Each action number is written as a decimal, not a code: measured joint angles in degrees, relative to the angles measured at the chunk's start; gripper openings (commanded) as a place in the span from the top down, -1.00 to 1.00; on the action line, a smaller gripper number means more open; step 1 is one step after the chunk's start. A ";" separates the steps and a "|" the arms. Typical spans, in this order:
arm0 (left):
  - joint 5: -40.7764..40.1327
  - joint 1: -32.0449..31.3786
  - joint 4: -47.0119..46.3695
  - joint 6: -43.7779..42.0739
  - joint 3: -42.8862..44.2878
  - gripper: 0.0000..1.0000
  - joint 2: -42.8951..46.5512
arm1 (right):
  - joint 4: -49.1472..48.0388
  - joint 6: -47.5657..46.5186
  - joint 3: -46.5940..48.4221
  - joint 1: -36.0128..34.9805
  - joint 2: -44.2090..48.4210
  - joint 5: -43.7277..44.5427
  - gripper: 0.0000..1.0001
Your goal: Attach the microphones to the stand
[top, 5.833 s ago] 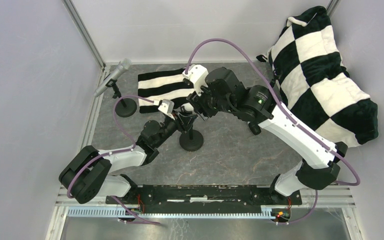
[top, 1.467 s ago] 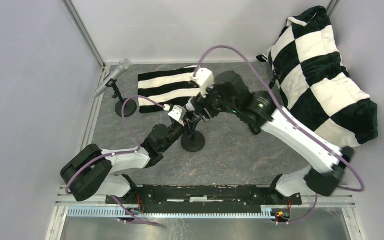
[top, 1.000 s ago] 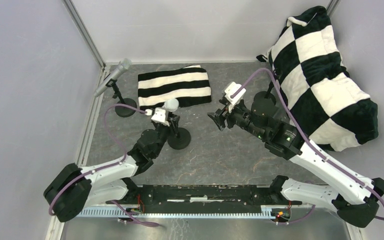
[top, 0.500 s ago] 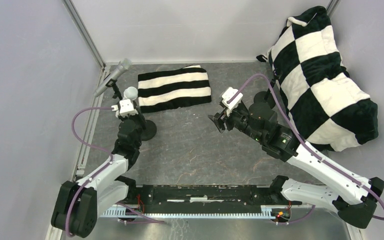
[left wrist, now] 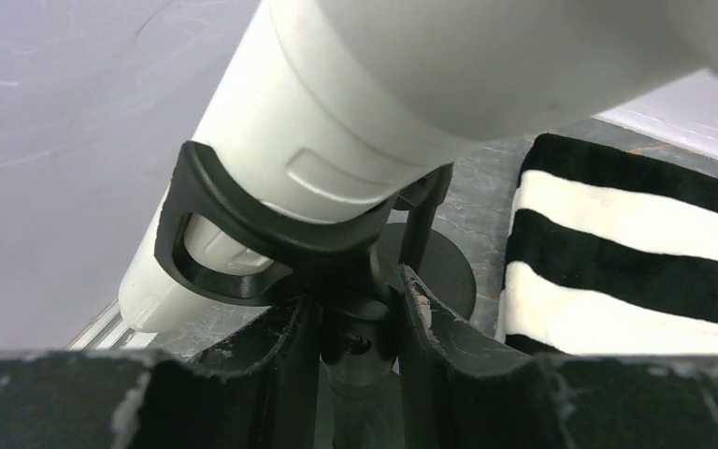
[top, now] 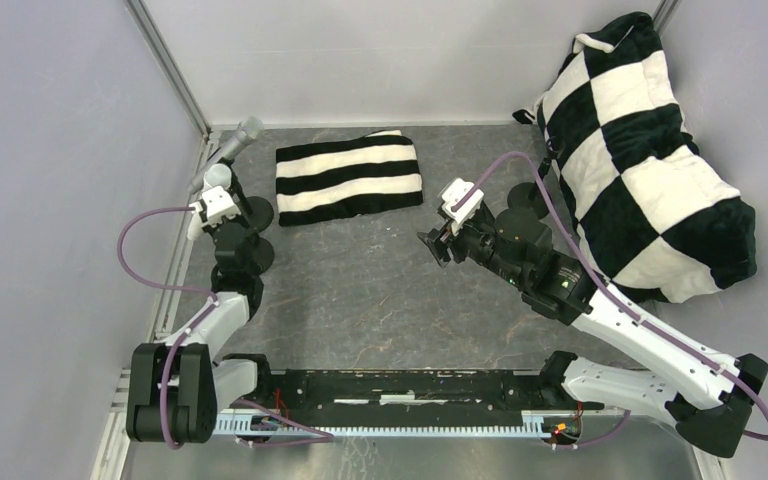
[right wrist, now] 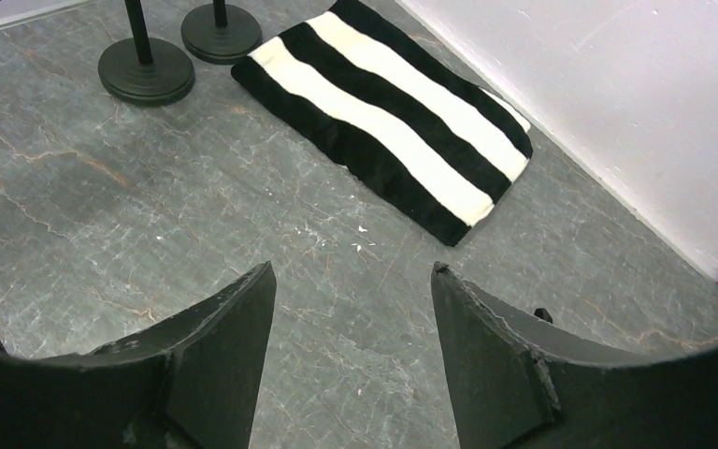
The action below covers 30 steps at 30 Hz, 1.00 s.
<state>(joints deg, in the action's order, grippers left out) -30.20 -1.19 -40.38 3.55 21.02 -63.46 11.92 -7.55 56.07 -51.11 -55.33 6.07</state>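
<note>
Two microphones show at the upper left of the overhead view, close together near the corner of the grey table (top: 380, 300). The silver-grey microphone (top: 226, 152) sits tilted in the clip of its own stand, head toward the back wall. Just below it in the frame is the white microphone (top: 216, 178). In the left wrist view its pale body (left wrist: 355, 103) fills the top of the frame and rests in a black clip (left wrist: 243, 229).

The left gripper (left wrist: 358, 323) is narrowed onto the stand (left wrist: 360, 360) right under that clip, a dark finger (left wrist: 285, 360) pressed to each side of the post. Behind it lies the round base (left wrist: 439, 271) of another stand.

The right gripper (right wrist: 351, 318) hangs over bare table near the middle of the overhead view, its claw spread wide with nothing between. Its camera shows two stand bases (right wrist: 146, 70) side by side at the upper left, next to a black-and-white striped cloth (right wrist: 393, 122). A checkered cushion (top: 650, 150) fills the upper right of the overhead view.
</note>
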 measured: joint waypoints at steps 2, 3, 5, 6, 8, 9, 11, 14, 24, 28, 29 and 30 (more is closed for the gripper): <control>-0.63 0.22 -0.66 -0.13 0.00 0.23 -0.44 | -0.46 -0.13 -0.15 0.00 0.00 0.00 -0.39; -0.96 0.22 -1.01 -0.11 -0.02 0.06 -0.68 | -0.70 -0.28 -0.20 0.00 0.00 0.00 -0.39; -1.25 0.22 -1.70 -0.07 -0.28 -0.15 -0.81 | -0.72 -0.31 -0.22 0.00 0.00 0.00 -0.40; -1.25 0.22 -2.40 0.02 -0.52 -0.21 -0.79 | -0.74 -0.33 -0.22 0.00 0.00 0.00 -0.41; -1.27 0.22 -3.58 0.50 -0.76 -0.32 -0.66 | -0.74 -0.33 -0.22 0.00 0.00 0.04 -0.41; -1.25 0.22 -3.63 0.85 -0.83 -0.39 -0.55 | -0.76 -0.33 -0.28 0.00 0.00 0.07 -0.41; -1.22 0.22 -3.43 1.73 -1.01 -0.74 -0.22 | -0.81 -0.33 -0.39 0.00 0.00 0.20 -0.41; -1.20 0.22 -2.99 3.50 -1.77 -0.95 1.70 | -0.98 -0.31 -0.70 0.00 -0.02 0.31 -0.42; -0.79 -0.09 7.89 13.92 -4.46 -1.00 15.02 | -1.40 -0.33 -1.64 0.00 -0.22 0.37 -0.42; -1.70 -2.14 17.00 19.21 -4.52 -1.00 20.92 | -1.95 -0.31 -2.19 0.00 -0.22 0.61 -0.42; -2.05 -2.99 19.41 20.33 -4.50 -1.00 22.25 | -1.99 -0.28 -2.36 0.00 -0.22 0.72 -0.42; -2.45 -4.22 22.01 21.68 -4.50 -1.00 23.69 | -2.03 -0.28 -2.54 0.00 -0.22 0.87 -0.42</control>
<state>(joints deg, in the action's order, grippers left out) -32.64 -5.41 -18.37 25.23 16.51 -39.77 9.89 -7.84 53.54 -51.11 -55.55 6.94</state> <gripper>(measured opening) 0.996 0.710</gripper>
